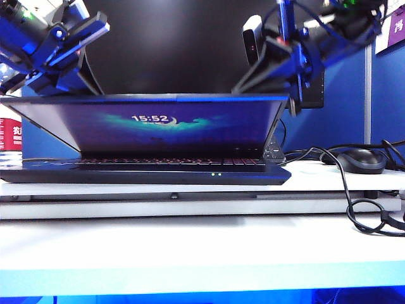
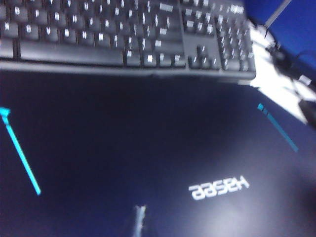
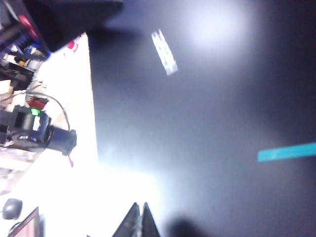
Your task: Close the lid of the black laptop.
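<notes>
The lid is tilted far forward over the base, partly shut, its lit blue display showing a clock reading 15:52. Its top edge runs level across the exterior view, and a narrow wedge of gap stays between it and the keyboard deck. The black laptop sits on the white worktop, near the back edge on a slightly raised white slab, two small green LEDs on its tapered front edge.

In the left wrist view the lid's dark back fills the frame, with white "Hasee" lettering upside down and two cyan stripes near its sides. A separate black keyboard lies just beyond the lid's far edge. The left gripper hangs above the lid's left top corner in the exterior view; it is clenched on nothing.

The right gripper shows in the right wrist view as two dark fingertips pressed together, clenched on nothing, just over the lid's back near its edge. In the exterior view it sits by the lid's right top corner.

A large dark monitor stands behind the laptop. A black mouse with looping cable rests toward the worktop's right edge. A red-labelled bottle is at the left edge.
</notes>
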